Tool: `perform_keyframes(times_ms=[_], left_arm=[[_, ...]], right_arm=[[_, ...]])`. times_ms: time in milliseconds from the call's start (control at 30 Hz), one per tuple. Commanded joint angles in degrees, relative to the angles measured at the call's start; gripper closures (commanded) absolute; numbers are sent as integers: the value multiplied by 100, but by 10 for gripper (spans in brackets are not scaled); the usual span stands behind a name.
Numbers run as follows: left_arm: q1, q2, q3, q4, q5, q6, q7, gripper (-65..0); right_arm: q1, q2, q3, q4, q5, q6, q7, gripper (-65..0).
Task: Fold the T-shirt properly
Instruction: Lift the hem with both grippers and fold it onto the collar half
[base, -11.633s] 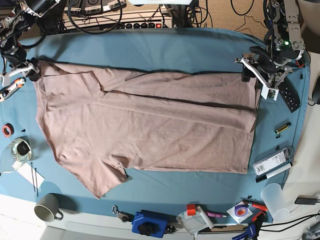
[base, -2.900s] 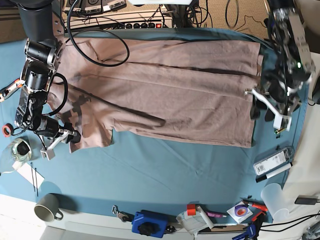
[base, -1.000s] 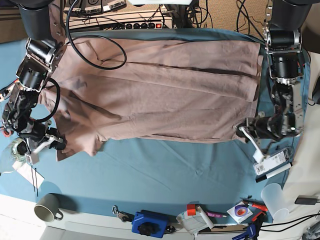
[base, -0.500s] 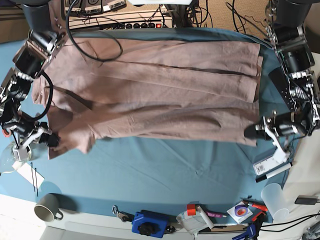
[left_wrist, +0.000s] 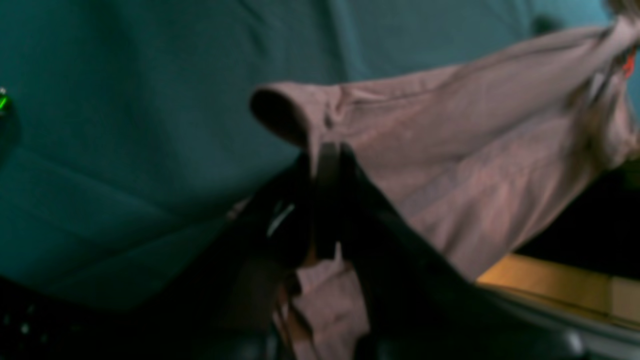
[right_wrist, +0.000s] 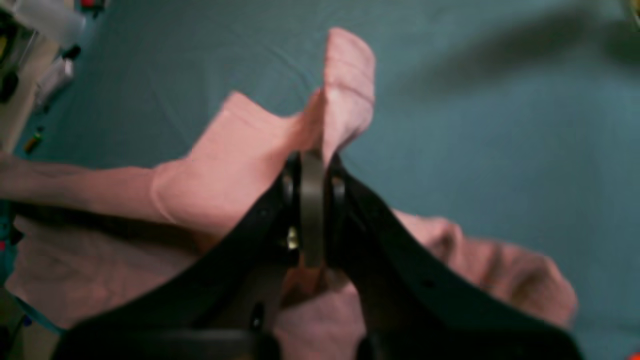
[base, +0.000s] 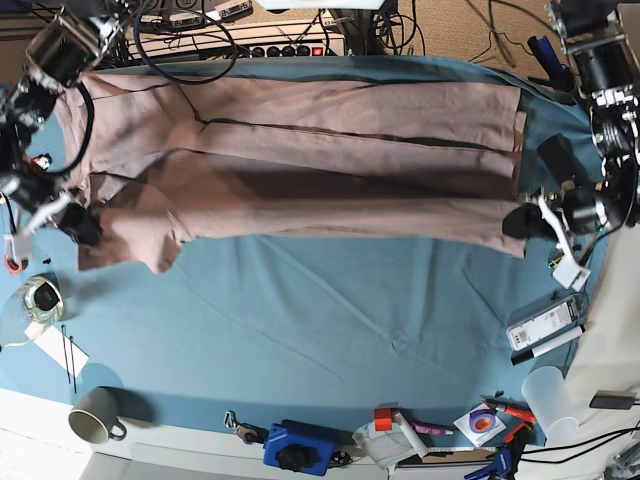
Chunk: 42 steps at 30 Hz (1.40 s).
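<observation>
**Lengthwise fold under way**

The T-shirt lies stretched across the far half of the tabletop. Left gripper and right gripper are each clamped on a near corner, raised. One long fold appears formed; crosswise folds seem left.

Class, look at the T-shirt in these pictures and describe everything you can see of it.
The T-shirt is plain mauve-tan, soft wrinkled fabric, folded lengthwise into a long band across the far half of the teal tablecloth. A short sleeve hangs at the base view's left. The right gripper pinches fabric at that end, the left gripper pinches the hem end, both shut, stretching and lifting the near edge.
</observation>
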Motion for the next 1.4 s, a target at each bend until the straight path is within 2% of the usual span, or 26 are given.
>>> perform_keyframes(times_ms=[0,400,600,867,1167,1233,1300,1367], left_arm=[[28,-127,-35,160,-92,-22,-50,0],[769,-127,-37,393,-90,26,-44,0],[992,-125,-37,492,-87,24,-42,0],[1353,-122,-37,498,-87,24,-44,0],[1368,-125,-35,498,-85,0,-14,0],[1370,-125,-35,498,-31,2,-14,-149],[1373,-125,-35,498,46,31,-14,-296],[1408,-122,-35,505,50,111,-14,-349]], right_arm=[[-17,162,146,168,179,3,134,0],[-1655,160,1182,1128,697,3,134,0],[-2166,129,1272,1126,730,3,134,0],[-2269,129,1272,1126,664,3,134,0],[-2271,129,1272,1126,662,3,134,-10],[-2271,129,1272,1126,660,3,134,-122],[-2271,129,1272,1126,660,3,134,-197],[-2293,131,1272,1126,660,3,134,-208]])
